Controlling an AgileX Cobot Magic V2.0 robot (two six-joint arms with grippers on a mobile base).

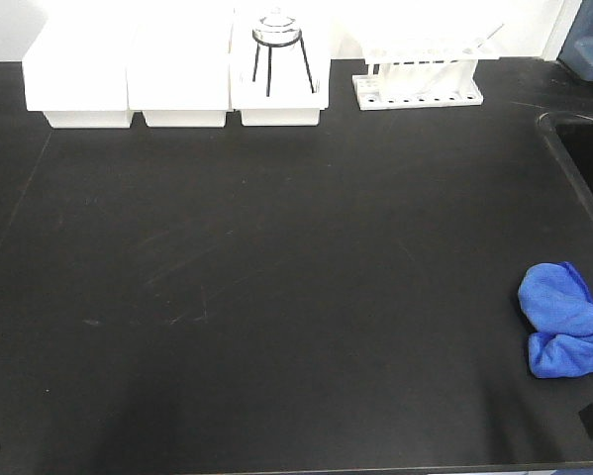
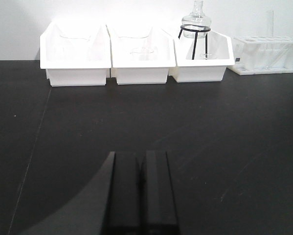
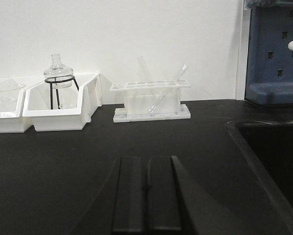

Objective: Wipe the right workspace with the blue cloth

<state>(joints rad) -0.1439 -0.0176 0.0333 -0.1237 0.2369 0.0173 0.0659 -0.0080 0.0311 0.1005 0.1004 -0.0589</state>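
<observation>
Only the front view shows the blue cloth; left fingers, right fingers seemingly pressed together.

The left end effector, at the bottom centre of the left wrist view, is a pair of flat, matte-black rectangular fingers with squared tips and a thin dark seam between them. The right end effector, at the bottom centre of the right wrist view, looks the same: two plain black slabs with a slightly greyer sheen.
</observation>
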